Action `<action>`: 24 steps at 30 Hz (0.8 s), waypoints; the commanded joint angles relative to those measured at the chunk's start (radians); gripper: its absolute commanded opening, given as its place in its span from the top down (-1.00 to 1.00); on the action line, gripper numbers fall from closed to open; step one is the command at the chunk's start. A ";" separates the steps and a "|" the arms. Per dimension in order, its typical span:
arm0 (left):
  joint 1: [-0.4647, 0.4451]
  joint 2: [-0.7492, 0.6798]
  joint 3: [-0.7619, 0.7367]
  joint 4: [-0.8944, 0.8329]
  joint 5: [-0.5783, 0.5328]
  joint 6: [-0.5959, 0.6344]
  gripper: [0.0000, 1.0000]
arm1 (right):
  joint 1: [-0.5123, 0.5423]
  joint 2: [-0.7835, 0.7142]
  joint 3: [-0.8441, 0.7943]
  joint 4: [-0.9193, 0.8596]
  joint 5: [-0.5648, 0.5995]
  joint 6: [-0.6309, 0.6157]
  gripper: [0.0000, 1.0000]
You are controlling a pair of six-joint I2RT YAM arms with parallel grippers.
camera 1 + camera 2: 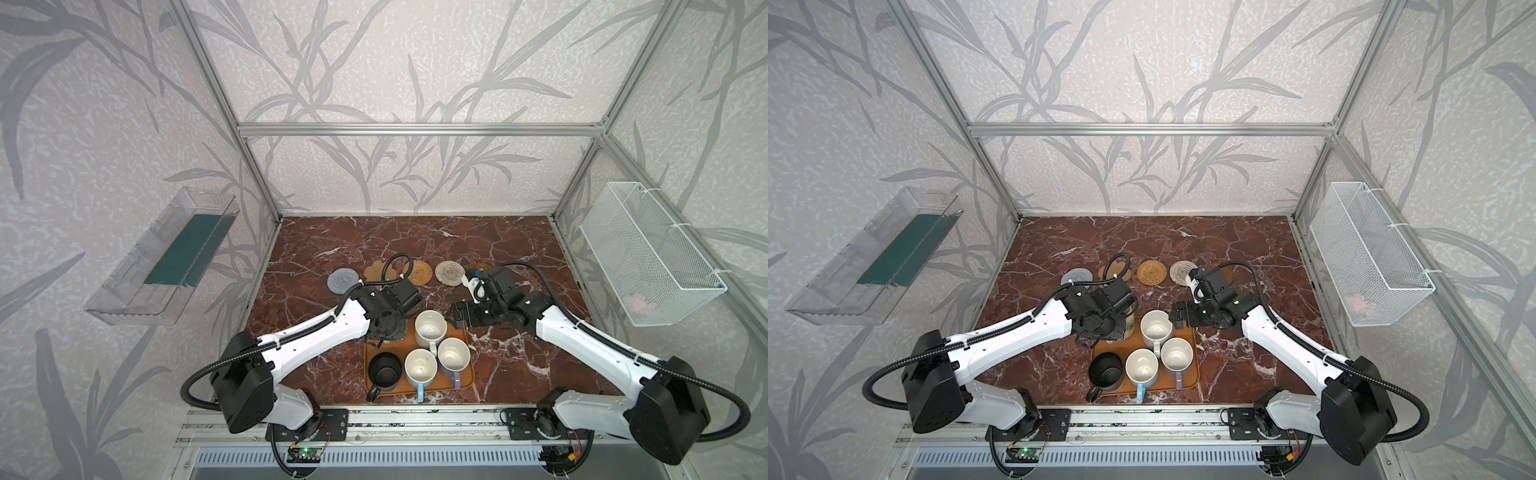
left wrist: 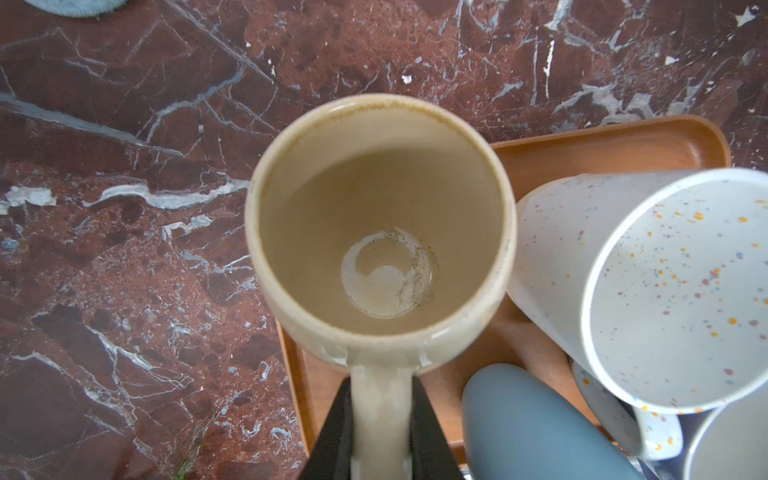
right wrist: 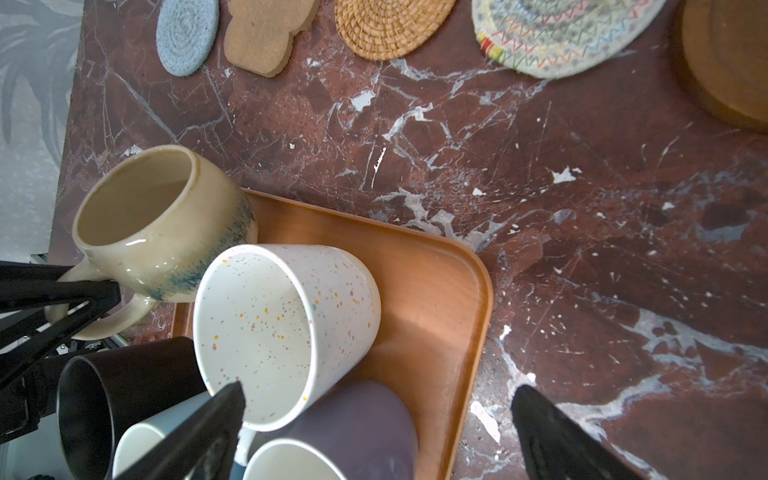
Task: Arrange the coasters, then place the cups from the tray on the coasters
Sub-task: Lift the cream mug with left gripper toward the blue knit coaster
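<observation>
the left end effector [image 2: 381,428] is clamped tight on the handle of the beige mug [image 2: 380,224], which is upright at the far left corner of the tray [image 3: 436,299], partly out past the rim; whether it touches the tray is unclear. the right end effector [image 3: 380,392] is spread wide and holds nothing, over the tray's far right corner beside the speckled mug [image 3: 270,332]. the black mug [image 1: 385,370], light blue mug [image 1: 420,368] and lavender mug [image 1: 453,357] stand along the tray's near side. beyond the tray's far edge, on the tabletop [image 3: 540,208], lie in a row the grey-blue coaster [image 3: 187,35], paw coaster [image 3: 266,37], rattan coaster [image 3: 390,25], rope coaster [image 3: 561,33] and wooden disc [image 3: 727,58].
</observation>
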 commanded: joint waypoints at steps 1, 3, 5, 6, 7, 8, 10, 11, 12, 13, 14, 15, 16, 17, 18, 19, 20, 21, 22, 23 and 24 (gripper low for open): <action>0.013 -0.058 0.044 0.013 -0.068 0.031 1.00 | 0.005 -0.001 0.038 0.026 -0.013 0.008 -1.00; 0.020 -0.070 0.039 0.014 -0.069 0.038 1.00 | 0.005 -0.014 0.037 0.047 -0.015 0.010 -0.99; 0.029 -0.079 0.035 0.019 -0.073 0.043 1.00 | 0.005 -0.025 0.040 0.068 -0.013 0.012 -0.99; 0.036 -0.084 0.031 0.025 -0.072 0.047 1.00 | 0.007 -0.029 0.040 0.081 -0.014 0.012 -0.99; 0.040 -0.088 0.029 0.032 -0.074 0.052 1.00 | 0.007 -0.033 0.041 0.091 -0.014 0.011 -0.99; 0.045 -0.094 0.025 0.041 -0.077 0.059 1.00 | 0.009 -0.036 0.044 0.105 -0.013 0.010 -0.99; 0.058 -0.106 0.015 0.058 -0.084 0.076 1.00 | 0.015 -0.037 0.054 0.122 -0.017 0.002 -0.99; 0.065 -0.114 0.008 0.073 -0.093 0.085 1.00 | 0.017 -0.033 0.062 0.131 -0.020 -0.003 -0.99; 0.076 -0.120 0.002 0.087 -0.096 0.102 1.00 | 0.021 -0.025 0.075 0.133 -0.026 -0.009 -0.99; 0.086 -0.126 -0.003 0.100 -0.092 0.116 1.00 | 0.025 -0.016 0.087 0.136 -0.033 -0.013 -0.99; 0.101 -0.132 -0.008 0.117 -0.080 0.139 1.00 | 0.028 -0.004 0.100 0.139 -0.037 -0.017 -0.99; 0.112 -0.136 -0.010 0.128 -0.072 0.156 1.00 | 0.033 0.009 0.115 0.141 -0.041 -0.019 -0.99; 0.121 -0.139 -0.010 0.137 -0.069 0.168 1.00 | 0.037 0.023 0.127 0.146 -0.045 -0.019 -0.99; 0.133 -0.141 -0.010 0.143 -0.071 0.175 1.00 | 0.043 0.037 0.138 0.155 -0.052 -0.018 -0.99; 0.147 -0.139 -0.013 0.147 -0.073 0.181 1.00 | 0.048 0.052 0.150 0.163 -0.059 -0.018 -0.99; 0.161 -0.138 -0.018 0.154 -0.077 0.190 1.00 | 0.054 0.067 0.160 0.177 -0.066 -0.016 -0.99; 0.174 -0.133 -0.023 0.158 -0.080 0.194 1.00 | 0.059 0.080 0.168 0.186 -0.070 -0.015 -0.99; 0.188 -0.129 -0.028 0.165 -0.080 0.203 1.00 | 0.065 0.095 0.181 0.194 -0.076 -0.013 -0.99; 0.197 -0.126 -0.034 0.177 -0.085 0.214 1.00 | 0.073 0.112 0.194 0.201 -0.079 -0.013 -0.99; 0.207 -0.126 -0.040 0.188 -0.097 0.223 1.00 | 0.080 0.127 0.207 0.207 -0.082 -0.013 -0.99; 0.217 -0.125 -0.047 0.202 -0.113 0.233 1.00 | 0.084 0.147 0.222 0.213 -0.087 -0.012 -0.99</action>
